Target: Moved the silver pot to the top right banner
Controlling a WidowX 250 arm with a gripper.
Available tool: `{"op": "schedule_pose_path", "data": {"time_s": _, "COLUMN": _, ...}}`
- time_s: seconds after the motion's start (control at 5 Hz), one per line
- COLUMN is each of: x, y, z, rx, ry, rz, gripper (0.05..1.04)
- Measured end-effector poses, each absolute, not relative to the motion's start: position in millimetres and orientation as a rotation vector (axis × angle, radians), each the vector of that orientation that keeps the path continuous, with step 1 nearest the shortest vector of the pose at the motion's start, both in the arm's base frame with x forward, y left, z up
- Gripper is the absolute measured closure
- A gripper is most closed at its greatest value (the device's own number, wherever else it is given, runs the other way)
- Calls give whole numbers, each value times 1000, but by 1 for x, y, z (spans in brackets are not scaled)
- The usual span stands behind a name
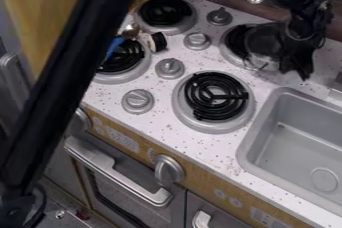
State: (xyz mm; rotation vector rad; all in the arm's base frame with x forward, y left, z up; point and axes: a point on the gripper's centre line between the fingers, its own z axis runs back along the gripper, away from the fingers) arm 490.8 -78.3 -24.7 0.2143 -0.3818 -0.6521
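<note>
Gripper: black, hard-edged, hanging down at the upper right of the view; whether it is spread or pressed together cannot be told, nor whether it pinches the pot.

Silver pot: one, small, rounded, smooth and metallic, grey with a dark sheen on its side and paler glints low down. It sits immediately left of the gripper, over the far right burner; its outline is partly lost against the black coil, and contact with the gripper is unclear.

Desk: white, finely speckled with dark dots, flat, running beneath and around the gripper.

Front right burner: black spiral coil in a round grey pan, below and left of the gripper.

Further burners: two of like make, well to the gripper's left, one farther back, one nearer the front.

Knobs: four on the desk, grey, round, with raised grips, left of the gripper.

Small items: a blue piece and a short black-and-pale cylinder, by the left-hand burners, well apart from the gripper.

Sink: smooth grey basin, rounded corners, circular drain, below the gripper.

Front panel: wood-toned, below and left of the gripper, above a grey oven door with a thick curved handle.
</note>
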Motion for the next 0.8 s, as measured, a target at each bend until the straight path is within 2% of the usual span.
{"op": "schedule_pose_path", "data": {"time_s": 0.4, "x": 495, "y": -57, "z": -23, "rx": 233, "ry": -352, "rz": -541, "gripper": 999}}
{"op": "schedule_pose_path", "data": {"time_s": 0.6, "x": 490, "y": -52, "z": -26, "rx": 245, "ry": -331, "rz": -481, "gripper": 848}}
{"op": "schedule_pose_path", "data": {"time_s": 0.8, "x": 485, "y": -52, "z": -14, "rx": 250, "ry": -351, "rz": -472, "gripper": 581}}
